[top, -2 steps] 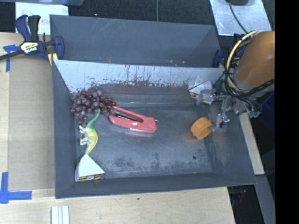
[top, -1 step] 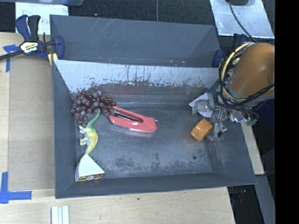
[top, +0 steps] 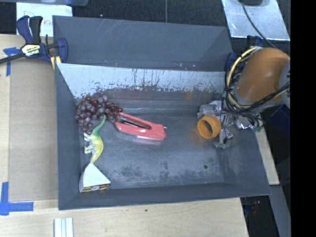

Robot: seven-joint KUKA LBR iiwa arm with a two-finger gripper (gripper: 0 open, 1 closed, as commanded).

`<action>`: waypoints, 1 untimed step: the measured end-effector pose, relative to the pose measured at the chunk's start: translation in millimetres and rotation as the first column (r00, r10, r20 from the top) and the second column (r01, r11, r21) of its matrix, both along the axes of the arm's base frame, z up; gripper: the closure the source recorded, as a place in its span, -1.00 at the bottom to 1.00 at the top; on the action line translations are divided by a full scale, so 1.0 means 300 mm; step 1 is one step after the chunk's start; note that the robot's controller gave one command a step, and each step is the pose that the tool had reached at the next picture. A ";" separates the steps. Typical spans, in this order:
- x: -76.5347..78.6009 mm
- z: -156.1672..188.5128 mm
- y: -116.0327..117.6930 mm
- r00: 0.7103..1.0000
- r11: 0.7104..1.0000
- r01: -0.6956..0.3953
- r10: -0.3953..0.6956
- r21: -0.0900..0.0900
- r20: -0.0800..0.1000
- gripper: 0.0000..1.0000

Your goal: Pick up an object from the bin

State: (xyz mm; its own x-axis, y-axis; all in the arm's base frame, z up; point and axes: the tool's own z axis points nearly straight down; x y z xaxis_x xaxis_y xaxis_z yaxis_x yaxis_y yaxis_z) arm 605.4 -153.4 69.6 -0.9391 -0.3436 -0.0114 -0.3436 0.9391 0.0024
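We log orange ring (top: 209, 127) hard against gripper (top: 223, 132), on its bin-centre side; opening, hold: we cannot tell.

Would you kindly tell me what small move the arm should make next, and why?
Probably a slight shift toward the orange ring, centring the gripper on it: the ring lies right beside it, well apart from the pink stapler.
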 end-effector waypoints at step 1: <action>-0.023 0.003 0.029 0.966 0.966 0.257 -0.257 0.014 -0.011 1.00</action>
